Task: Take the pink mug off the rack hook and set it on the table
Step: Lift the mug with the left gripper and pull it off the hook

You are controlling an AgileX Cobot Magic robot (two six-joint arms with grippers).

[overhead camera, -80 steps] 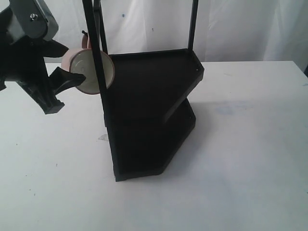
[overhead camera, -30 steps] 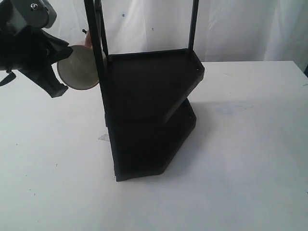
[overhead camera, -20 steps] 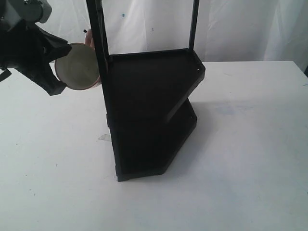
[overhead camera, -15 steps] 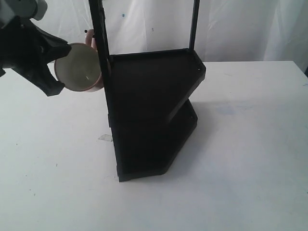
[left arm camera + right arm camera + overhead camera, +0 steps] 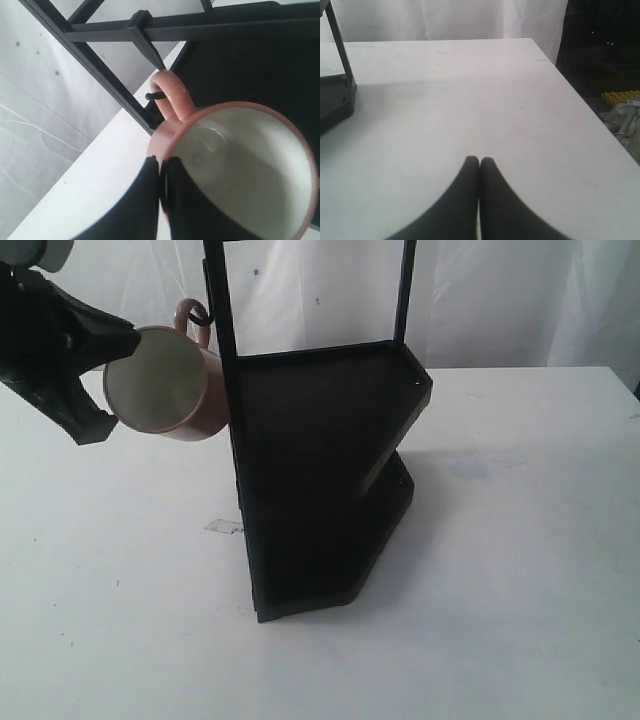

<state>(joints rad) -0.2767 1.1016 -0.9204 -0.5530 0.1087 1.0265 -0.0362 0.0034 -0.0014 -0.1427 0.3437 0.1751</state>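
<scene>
- The left claw (image 5: 161, 167) clamps the mug (image 5: 160, 380) by its rim; the right claw (image 5: 479, 162) is closed, empty, above the table (image 5: 470, 90).
- The mug hangs tilted beside the rack post (image 5: 225, 340), its handle (image 5: 172, 95) seemingly around the hook (image 5: 151, 96).
- Grasp done; unhooking and setting down remain.

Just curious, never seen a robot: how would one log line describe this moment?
left gripper: shut on mug rim | mug: tilted, in air, handle apparently around hook | right gripper: shut, empty, over table

left hand (image 5: 160, 164) clamped, right hand (image 5: 479, 161) closed
</scene>
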